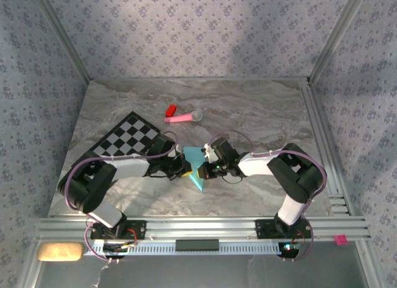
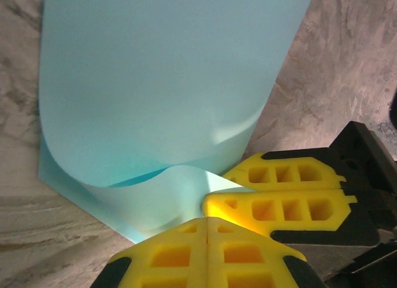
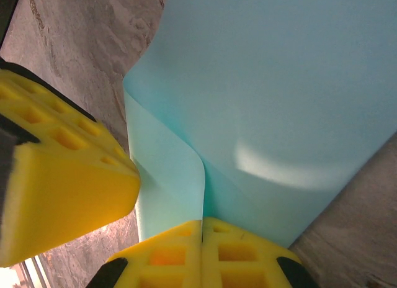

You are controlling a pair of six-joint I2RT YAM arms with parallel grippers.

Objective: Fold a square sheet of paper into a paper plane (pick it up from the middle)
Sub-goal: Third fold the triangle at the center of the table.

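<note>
Holds the square sheet of paper (image 1: 198, 176) low at the middle of the counter (image 1: 260, 114), between both arms, with one half curled over the other. Keeps the left end effector (image 2: 208, 232) shut at the crease and the right end effector (image 3: 201, 235) shut on the edge of the curled flap beside it. Probably pins both sides to stop spring-back during flattening. Sits a little to the right of the checkered mat (image 1: 127, 139).

Your square sheet of paper (image 2: 161, 83) is thin, smooth and matt; your fingers (image 2: 229, 205) are yellow plastic with a dull sheen; the tabletop (image 1: 248, 108) looks like smooth veined stone.
</note>
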